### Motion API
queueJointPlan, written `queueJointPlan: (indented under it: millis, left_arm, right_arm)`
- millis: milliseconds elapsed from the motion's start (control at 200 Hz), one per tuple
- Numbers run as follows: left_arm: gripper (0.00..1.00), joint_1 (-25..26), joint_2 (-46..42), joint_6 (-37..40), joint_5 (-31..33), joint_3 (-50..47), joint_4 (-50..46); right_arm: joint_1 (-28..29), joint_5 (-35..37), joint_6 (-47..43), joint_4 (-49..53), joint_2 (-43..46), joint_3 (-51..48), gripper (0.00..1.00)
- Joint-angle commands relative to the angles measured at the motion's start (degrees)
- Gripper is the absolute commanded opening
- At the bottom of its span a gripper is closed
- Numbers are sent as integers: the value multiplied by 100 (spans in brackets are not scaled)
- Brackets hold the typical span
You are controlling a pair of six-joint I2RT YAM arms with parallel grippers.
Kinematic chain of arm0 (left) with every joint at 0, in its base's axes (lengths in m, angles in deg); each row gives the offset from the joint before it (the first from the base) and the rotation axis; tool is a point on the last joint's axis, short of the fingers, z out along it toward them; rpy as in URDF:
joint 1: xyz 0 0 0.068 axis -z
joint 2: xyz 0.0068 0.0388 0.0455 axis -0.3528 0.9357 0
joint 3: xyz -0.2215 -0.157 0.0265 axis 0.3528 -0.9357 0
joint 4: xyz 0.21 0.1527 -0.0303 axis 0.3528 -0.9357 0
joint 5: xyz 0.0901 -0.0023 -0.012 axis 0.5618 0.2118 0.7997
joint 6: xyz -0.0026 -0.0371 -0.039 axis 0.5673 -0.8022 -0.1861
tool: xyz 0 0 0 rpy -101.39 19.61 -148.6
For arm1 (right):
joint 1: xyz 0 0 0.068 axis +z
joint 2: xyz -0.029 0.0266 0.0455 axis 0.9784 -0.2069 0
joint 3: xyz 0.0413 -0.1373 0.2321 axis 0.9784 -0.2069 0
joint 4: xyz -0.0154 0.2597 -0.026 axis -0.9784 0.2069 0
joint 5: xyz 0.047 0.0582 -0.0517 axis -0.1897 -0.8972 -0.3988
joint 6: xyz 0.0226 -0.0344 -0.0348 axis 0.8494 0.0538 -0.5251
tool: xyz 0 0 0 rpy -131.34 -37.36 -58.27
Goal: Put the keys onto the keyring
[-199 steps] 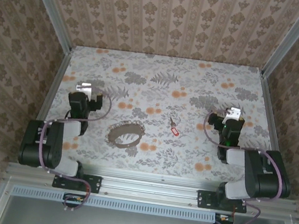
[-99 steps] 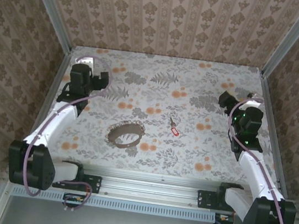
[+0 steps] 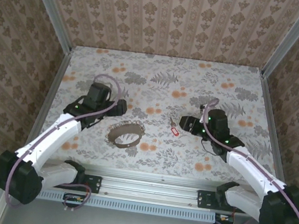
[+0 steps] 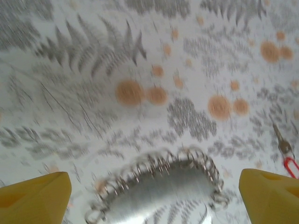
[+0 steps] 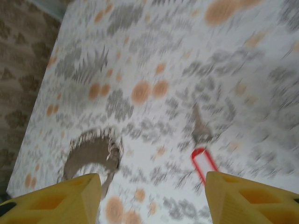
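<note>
Tabletop (image 3: 166,72) in a floral print carries everything, with my two arms reaching over it from the near edge. My left gripper (image 4: 154,186) hangs with its yellow fingers (image 4: 35,193) spread wide, just far and left of the keyring (image 3: 125,133), which lies flat left of centre. My right gripper (image 5: 152,193) is also parted and pinches nothing, just right of the key (image 3: 174,125), which lies apart from the ring, red head at its near end.

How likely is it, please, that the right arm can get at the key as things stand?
Probably yes. The right pincer hangs just beside the key, jaws apart, and nothing lies between them; the ring sits well off to the left.
</note>
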Motion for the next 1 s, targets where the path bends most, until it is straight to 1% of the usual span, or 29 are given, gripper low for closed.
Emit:
queueJointPlan:
  millis: [0, 105, 185, 325, 375, 485, 555, 645, 725, 825, 890, 975, 1000]
  left_arm:
    - [94, 299, -87, -509, -232, -277, -241]
    - [93, 521, 72, -502, -86, -291, -240]
    - [92, 657, 217, -494, 114, -186, -427]
    - [92, 723, 267, -449, 208, -154, -519]
    - [92, 723, 267, -431, 275, -132, -553]
    - [91, 722, 308, -289, 112, -92, -471]
    - [86, 778, 390, -116, -34, -85, -385]
    - [84, 1066, 636, 150, 198, 38, -546]
    - [80, 1350, 967, 323, 325, 252, -744]
    - [79, 1854, 1353, 370, 947, 510, -1006]
    - [73, 2071, 1526, 503, 1010, 547, -931]
    - [58, 2130, 1724, 641, 758, 567, -830]
    - [54, 2139, 1763, 681, 664, 555, -787]
  right_arm:
    - [456, -136, 351, -224, -368, -120, 59]
    - [769, -130, 502, -627, -807, -135, 56]
    - [961, -187, 551, -832, -1118, -36, 53]
    - [1240, -463, 118, -849, -1680, 406, 47]
    - [1315, -514, -4, -798, -2003, 561, 45]
    - [1371, -535, -28, -816, -2246, 674, 43]
    - [1371, -537, -16, -849, -2288, 682, 43]
    - [1364, -424, -20, -745, -2237, 676, 44]
    - [1334, -262, -30, -641, -2125, 602, 43]
    - [1184, -109, -1, -542, -1933, 458, 44]
    - [1047, -104, 46, -572, -1806, 324, 44]
    - [862, -128, 47, -530, -1762, 211, 44]
    - [813, -138, 38, -513, -1565, 183, 45]
